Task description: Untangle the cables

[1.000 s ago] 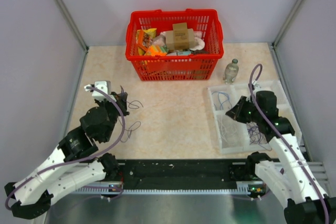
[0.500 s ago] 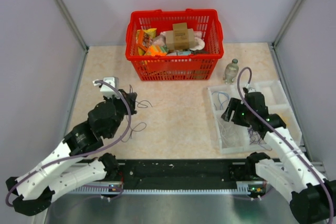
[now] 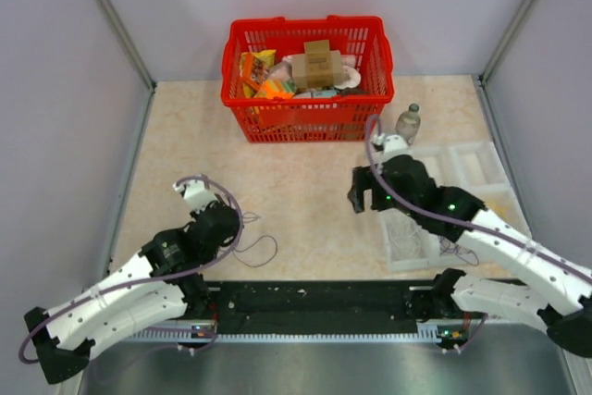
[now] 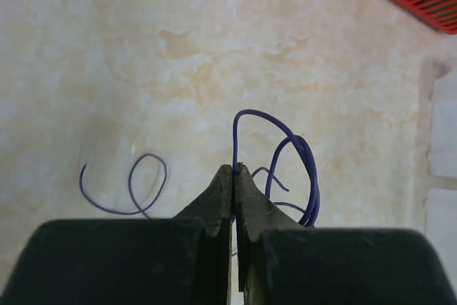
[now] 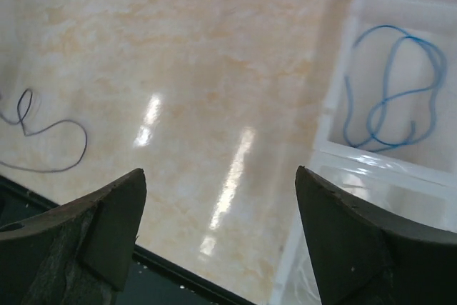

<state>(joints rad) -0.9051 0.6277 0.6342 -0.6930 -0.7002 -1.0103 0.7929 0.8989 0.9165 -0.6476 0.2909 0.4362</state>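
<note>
A dark purple cable (image 4: pixel 303 169) loops up from my left gripper (image 4: pixel 234 169), which is shut on its strand well above the table. A second purple strand (image 4: pixel 132 189) lies loose on the table to the left. From above, the left gripper (image 3: pixel 239 221) sits near the front left, with a thin cable (image 3: pixel 262 249) trailing beside it. My right gripper (image 5: pixel 219 174) is open and holds nothing, hovering over bare table left of the white tray (image 5: pixel 335 116). A blue cable (image 5: pixel 391 91) lies coiled in one tray compartment. A dark strand (image 5: pixel 44 132) lies far left.
A red basket (image 3: pixel 305 117) full of packaged goods stands at the back centre. A small bottle (image 3: pixel 407 124) stands beside it, just behind the white tray (image 3: pixel 481 150). More thin cables (image 3: pixel 453 245) lie in the tray's near compartments. A black rail (image 3: pixel 314 301) runs along the near edge.
The right gripper opened and swung left out of the tray to over the table. The left arm drew back toward the near edge, still pinching the purple cable.
</note>
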